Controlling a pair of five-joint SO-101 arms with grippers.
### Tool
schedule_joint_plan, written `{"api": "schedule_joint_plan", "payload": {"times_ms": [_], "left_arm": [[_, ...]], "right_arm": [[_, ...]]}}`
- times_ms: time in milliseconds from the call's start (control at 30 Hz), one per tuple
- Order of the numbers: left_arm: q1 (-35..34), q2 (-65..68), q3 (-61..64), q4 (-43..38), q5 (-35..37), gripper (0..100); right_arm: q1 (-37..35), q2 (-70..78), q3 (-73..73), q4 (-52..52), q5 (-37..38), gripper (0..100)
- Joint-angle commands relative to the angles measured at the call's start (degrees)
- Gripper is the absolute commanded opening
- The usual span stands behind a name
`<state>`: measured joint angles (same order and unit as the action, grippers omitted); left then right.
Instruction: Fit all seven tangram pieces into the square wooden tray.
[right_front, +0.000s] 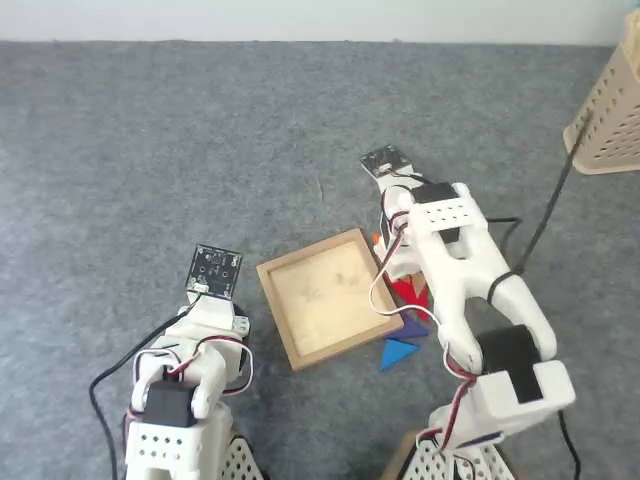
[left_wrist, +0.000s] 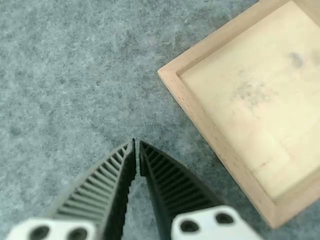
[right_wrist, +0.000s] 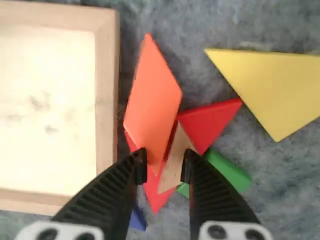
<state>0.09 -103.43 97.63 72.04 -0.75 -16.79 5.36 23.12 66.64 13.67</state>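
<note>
Right wrist view: our right gripper (right_wrist: 163, 156) is open over the orange parallelogram (right_wrist: 152, 105), which is tilted over the red triangle (right_wrist: 207, 122), just beside the wooden tray (right_wrist: 106, 100). How do we seat it?

— We'd lift it clear of the rim, level the flat piece and lower it into a corner. The painted faces look slick, the raw wood edges grippier.

— And our left gripper (left_wrist: 136, 147)?

— Jaws together, holding nothing, near the tray's corner.

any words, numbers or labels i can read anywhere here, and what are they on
No text here can be read.
wooden tray: faint smudges on its floor, no letters.
orange piece and yellow piece: plain faces, no print.
small circuit boards on the arms: marks too small to read.
</note>
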Motion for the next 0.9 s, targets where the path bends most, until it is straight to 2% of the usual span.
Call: {"api": "schedule_joint_plan", "payload": {"times_ms": [0,167,233,600,867], "left_arm": [[-0.3,-1.2,-1.1,0.4,0.4,1],[-0.3,-1.2,-1.1,0.4,0.4,1],[-0.3,-1.2,-1.1,0.4,0.4,1],[-0.3,-1.2,-1.1,0.4,0.4,1],[-0.3,-1.2,-1.1,0.4,0.4,1]], "right_arm": [[-2.2,0.4,-1.2,-0.8,-0.7,11.7],[-9.4,-0.1,2.2,-0.1,-1.1,11.7],[-10.1,-0.6,2.2,-0.7,-1.4,11.7],[2.0,-8.5,1.0,-1.6,-3.0,11.7],[7.4,-8.5,1.0,-1.1,-3.5,11.7]]}}
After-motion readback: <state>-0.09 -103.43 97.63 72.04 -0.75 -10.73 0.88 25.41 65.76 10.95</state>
